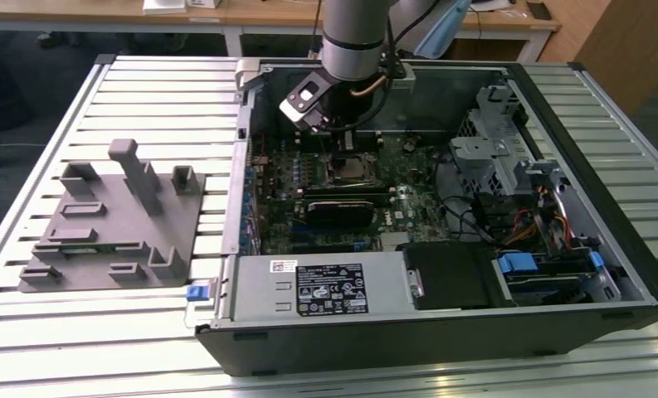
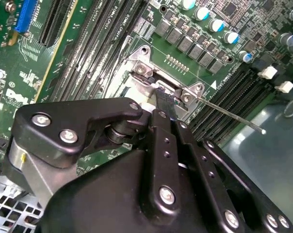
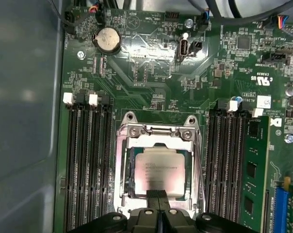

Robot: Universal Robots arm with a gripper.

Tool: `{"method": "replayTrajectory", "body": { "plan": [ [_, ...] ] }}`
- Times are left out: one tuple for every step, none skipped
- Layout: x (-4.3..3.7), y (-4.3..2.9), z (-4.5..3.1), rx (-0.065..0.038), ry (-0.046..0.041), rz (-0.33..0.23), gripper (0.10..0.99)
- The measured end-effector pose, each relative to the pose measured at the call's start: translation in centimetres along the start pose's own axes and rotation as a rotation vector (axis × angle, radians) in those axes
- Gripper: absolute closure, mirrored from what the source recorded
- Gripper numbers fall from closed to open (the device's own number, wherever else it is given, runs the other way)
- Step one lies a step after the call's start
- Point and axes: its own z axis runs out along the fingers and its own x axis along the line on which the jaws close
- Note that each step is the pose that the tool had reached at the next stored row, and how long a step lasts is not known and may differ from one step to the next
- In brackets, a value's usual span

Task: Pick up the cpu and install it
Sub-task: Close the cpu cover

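While the arm (image 1: 357, 33) hangs over the open computer case (image 1: 417, 340), we find the cpu (image 3: 161, 172) lying flat inside its socket (image 3: 124, 145) on the motherboard (image 3: 151, 82), silver top up. What matters is the line between the chip and the jaws: it sits straight below them, with the tips over the middle of one of its edges, not over its centre. The chip is close to square, so we see no real long axis, and its sides run parallel to the socket frame. In the first wrist view the jaws look clenched, the two tips pressed together with nothing visible between them. We cannot tell whether they touch the chip's top. A thin metal lever (image 2: 229, 114) juts out from the socket's corner.

Now the count: one cpu, one socket, one arm with one pair of jaws. Two banks of memory slots flank the socket, and one green memory module (image 3: 253, 174) stands in one of them. Out on the surface (image 1: 41, 332), at the exterior view's left and well apart from the case, sits one grey holder block (image 1: 113, 220).
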Motion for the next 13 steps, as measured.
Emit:
{"method": "replayTrajectory", "body": {
  "plan": [
    [0.00,0.00,0.08,0.000,0.0001,0.000,0.980],
    [0.00,0.00,0.14,0.000,0.0001,0.000,0.980],
    [0.01,0.00,0.21,0.000,0.0001,0.000,0.980],
    [0.01,0.00,0.27,0.000,0.0001,0.000,0.980],
    [0.01,0.00,0.32,0.000,0.0001,0.000,0.980],
    [0.01,0.00,0.36,0.000,0.0001,0.000,0.980],
    [0.01,0.01,0.41,0.000,0.0001,0.000,0.980],
    [0.01,0.01,0.47,0.000,0.0001,0.000,0.980],
    [0.01,0.01,0.50,0.000,0.0001,0.000,0.980],
    [0.01,0.00,0.51,0.000,-0.0001,0.000,0.980],
    [0.01,0.02,0.52,0.000,-0.0002,0.000,0.980],
    [0.01,0.12,0.53,0.000,0.0000,0.000,0.980],
    [0.00,0.31,0.54,0.000,0.0000,0.000,0.980]
  ]
}}
